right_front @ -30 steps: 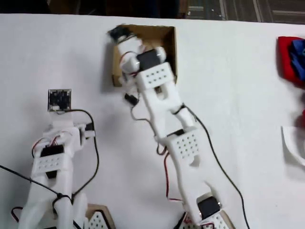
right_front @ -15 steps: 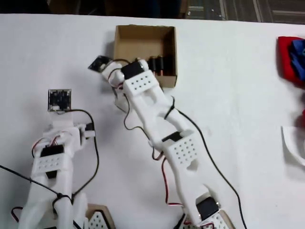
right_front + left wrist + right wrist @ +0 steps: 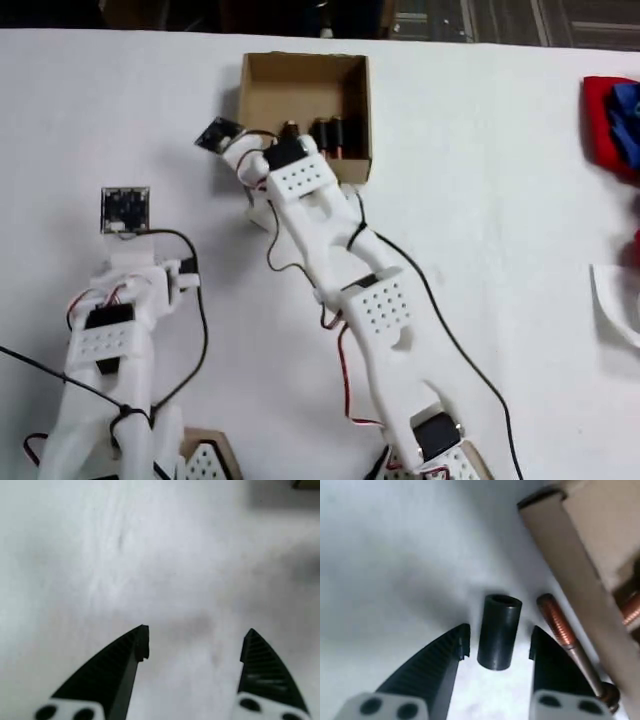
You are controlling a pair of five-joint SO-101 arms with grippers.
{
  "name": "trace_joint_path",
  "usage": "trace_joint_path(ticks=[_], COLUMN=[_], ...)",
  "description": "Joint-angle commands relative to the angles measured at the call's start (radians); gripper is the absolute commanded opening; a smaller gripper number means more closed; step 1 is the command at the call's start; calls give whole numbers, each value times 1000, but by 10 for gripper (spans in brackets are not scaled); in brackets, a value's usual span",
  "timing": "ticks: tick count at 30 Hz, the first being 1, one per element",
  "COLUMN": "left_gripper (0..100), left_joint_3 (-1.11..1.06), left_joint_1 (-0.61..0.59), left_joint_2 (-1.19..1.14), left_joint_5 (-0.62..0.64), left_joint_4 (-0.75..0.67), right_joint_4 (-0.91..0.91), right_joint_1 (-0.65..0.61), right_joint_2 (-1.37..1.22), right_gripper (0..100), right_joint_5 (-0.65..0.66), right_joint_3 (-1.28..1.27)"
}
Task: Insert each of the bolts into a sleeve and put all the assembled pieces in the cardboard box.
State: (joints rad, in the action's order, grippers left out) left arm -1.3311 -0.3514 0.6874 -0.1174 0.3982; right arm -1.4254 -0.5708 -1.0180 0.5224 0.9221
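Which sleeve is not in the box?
The sleeve on the table between the open fingers of the right end effector, beside the loose bolt just outside the box. The other sleeves sit inside the box.

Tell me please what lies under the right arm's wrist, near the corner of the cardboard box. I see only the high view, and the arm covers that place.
Observer: A black sleeve is on the table there, between the fingers of the right gripper.
Operator: Do the fingers hold it?
Observer: No. They are open, with a gap on each side of the sleeve.
Operator: Is there a bolt near it?
Observer: Yes. A copper bolt lies just beside the sleeve, outside the cardboard box and along its wall.
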Motion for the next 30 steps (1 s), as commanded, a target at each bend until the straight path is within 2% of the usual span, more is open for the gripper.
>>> trace_joint_path(ticks=[1, 5, 8, 10, 13, 17, 23, 30], left_gripper=[305, 305, 305, 305, 305, 305, 305, 305], left_joint_3=[4, 4, 4, 4, 4, 4, 4, 4], left_joint_1=[9, 9, 9, 9, 9, 9, 9, 9], left_joint_2=[23, 23, 23, 23, 23, 23, 23, 23], left_joint_5=[-6, -6, -6, -6, -6, -6, -6, -6], left_joint_4=[-11, -11, -11, -11, -11, -11, -11, -11], right_joint_4=[8, 8, -7, -42, -156, -352, -335, -33], right_joint_1=[30, 33, 42, 51, 68, 76, 107, 101], right_joint_2=[-8, -8, 7, 42, 124, 229, 441, 510], right_gripper=[146, 23, 21, 22, 22, 22, 22, 25], right_joint_5=[61, 86, 81, 29, -69, -118, -115, -112], right_joint_3=[3, 3, 3, 3, 2, -20, -358, -683])
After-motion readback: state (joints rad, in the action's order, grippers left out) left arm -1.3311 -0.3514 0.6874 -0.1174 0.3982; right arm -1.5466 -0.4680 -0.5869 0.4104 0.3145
